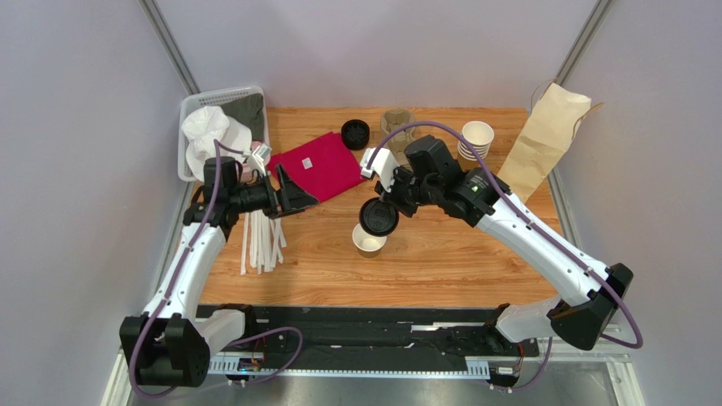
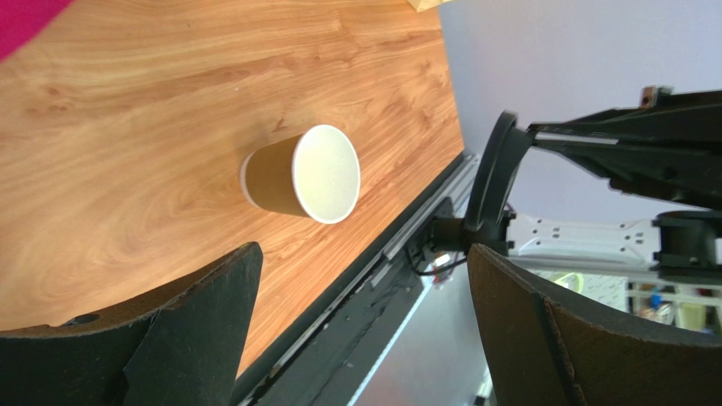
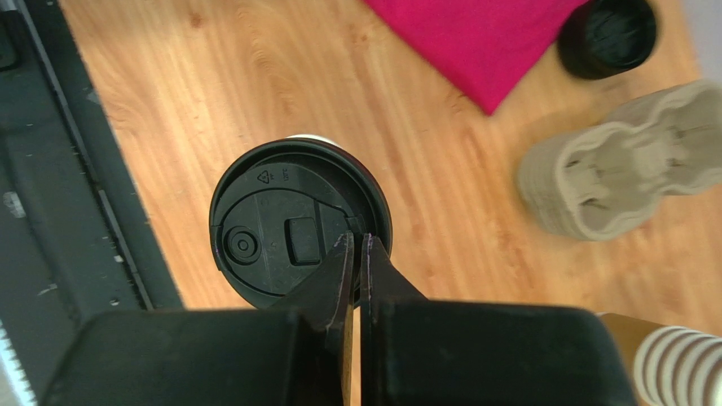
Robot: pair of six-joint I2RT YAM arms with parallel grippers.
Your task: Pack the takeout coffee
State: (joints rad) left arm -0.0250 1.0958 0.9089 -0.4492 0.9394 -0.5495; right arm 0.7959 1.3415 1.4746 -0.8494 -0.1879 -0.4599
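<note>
Brown cup (image 2: 273,178) upright, open-mouthed; lid (image 3: 271,233) tilted in right claw (image 3: 356,247)

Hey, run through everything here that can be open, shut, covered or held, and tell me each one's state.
paper cup: upright on the table, uncovered.
black lid: held by its edge above the cup, not on.
right gripper: shut on the black lid.
left gripper: open, empty.
paper bag: standing up.

The brown paper cup (image 1: 369,243) is seen upright and uncovered on the table (image 1: 449,258), white lining showing. The round black lid (image 1: 379,216) is held just above it, pinched at the rim, not yet seated.
</note>
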